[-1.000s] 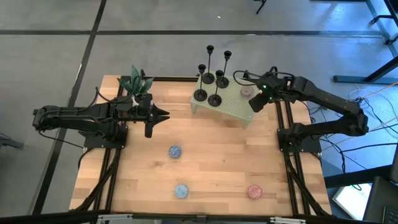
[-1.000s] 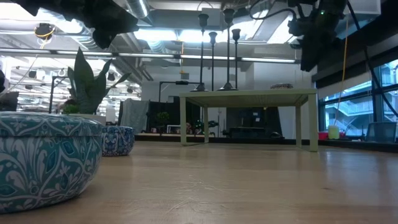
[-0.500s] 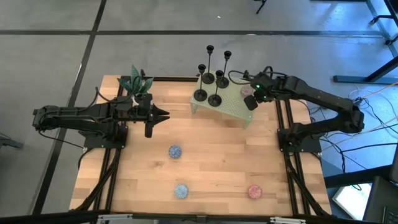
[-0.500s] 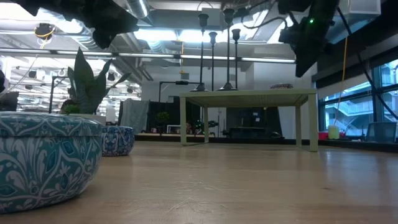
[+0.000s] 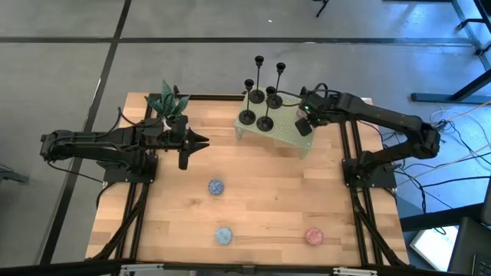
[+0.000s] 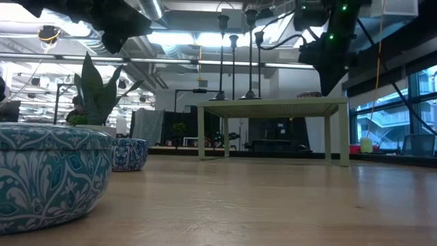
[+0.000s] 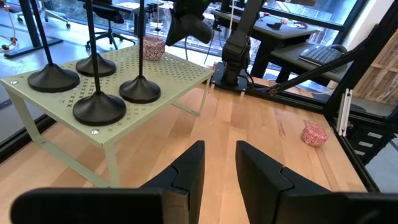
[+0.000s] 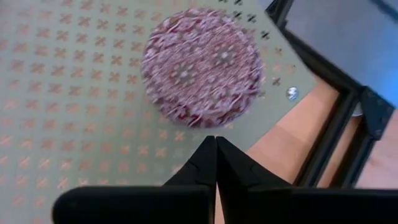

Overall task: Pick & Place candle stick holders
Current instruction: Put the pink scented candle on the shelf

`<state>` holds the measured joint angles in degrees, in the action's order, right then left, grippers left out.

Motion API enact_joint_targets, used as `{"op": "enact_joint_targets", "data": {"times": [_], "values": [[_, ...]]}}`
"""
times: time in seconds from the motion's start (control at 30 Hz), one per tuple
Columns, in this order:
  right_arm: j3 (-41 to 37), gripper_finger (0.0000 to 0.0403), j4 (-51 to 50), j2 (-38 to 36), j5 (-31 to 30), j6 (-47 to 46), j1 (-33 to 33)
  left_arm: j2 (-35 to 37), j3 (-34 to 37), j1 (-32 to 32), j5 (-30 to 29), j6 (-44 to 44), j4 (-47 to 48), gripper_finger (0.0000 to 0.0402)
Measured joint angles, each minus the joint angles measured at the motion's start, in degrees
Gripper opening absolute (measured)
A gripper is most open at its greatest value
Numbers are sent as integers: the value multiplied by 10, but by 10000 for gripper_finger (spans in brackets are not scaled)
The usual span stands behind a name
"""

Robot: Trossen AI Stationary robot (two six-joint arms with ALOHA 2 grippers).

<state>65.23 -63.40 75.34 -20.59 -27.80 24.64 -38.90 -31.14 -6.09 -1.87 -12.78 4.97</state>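
Note:
Several black candle stick holders [image 5: 261,107] stand by their round bases [image 7: 99,109] on a pale green perforated stand [image 5: 288,136] at the table's far middle. My right gripper [image 8: 216,140] is shut. It points steeply down over the stand's right part, right of the holders, beside a red-patterned bowl [image 8: 199,74]. In the low view it [image 6: 330,87] hangs a little above the stand's top [image 6: 273,104]. My left gripper [image 7: 217,165] waits at the table's left, level, open by a narrow gap, with nothing between its fingers.
A potted plant [image 5: 167,100] stands at the far left. Two blue patterned bowls [image 5: 215,186] [image 5: 223,234] and a pink one [image 5: 314,236] sit on the near half of the wooden table. The arms' black frames run along both sides.
My right gripper has come down and moved toward the table's left, over the stand and nearer the candle stick holders, tipping more steeply downward. The holders, the stand and the red-patterned bowl have stayed where they were.

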Motion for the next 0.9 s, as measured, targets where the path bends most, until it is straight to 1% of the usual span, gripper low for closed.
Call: {"op": "enact_joint_targets", "data": {"times": [0.07,0.43,0.67,0.9], "values": [[0,8,7,4,-7,8,0,0,0,0,0,0,0,86],[0,8,77,11,-4,57,0,0,0,0,0,0,0,86],[0,9,42,11,-4,58,-1,0,0,0,0,0,0,86],[0,9,73,14,-19,60,11,0,0,0,0,0,0,86]]}}
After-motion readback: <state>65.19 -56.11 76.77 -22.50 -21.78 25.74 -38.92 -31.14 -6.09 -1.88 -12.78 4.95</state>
